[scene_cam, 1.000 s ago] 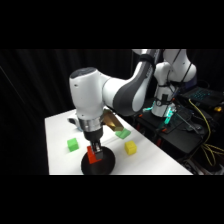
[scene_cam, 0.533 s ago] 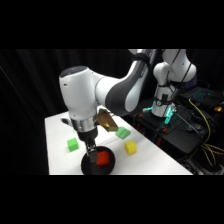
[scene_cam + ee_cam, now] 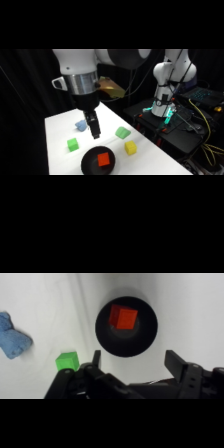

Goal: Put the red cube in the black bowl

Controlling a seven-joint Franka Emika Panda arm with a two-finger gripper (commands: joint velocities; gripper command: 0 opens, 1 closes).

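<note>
- Since 0.5 s ago arm has lifted: gripper (image 3: 93,131) now sits above the black bowl (image 3: 89,165) instead of down at it; red cube (image 3: 103,160) stays in the bowl.
- Gripper on my wrist cam (image 3: 134,360): fingers spread wide, nothing between them, touching nothing. One finger shows at lower left, the other at lower right, w/ the bowl's near rim in the gap.
- Red cube (image 3: 123,317) lies inside the black bowl (image 3: 106,339), toward the far part of it on wrist cam, one corner turned to the lens.
- Bowl sits on the white table (image 3: 57,130) near its front edge.
- Other bits: green cube (image 3: 73,145) left of the bowl, 2nd green block (image 3: 122,132) and yellow cube (image 3: 130,147) to its right, all apart from the bowl.
- Blue crumpled item (image 3: 12,340) at far left on wrist cam, green cube (image 3: 66,361) just beside the left finger; can't tell what the blue thing is.
</note>
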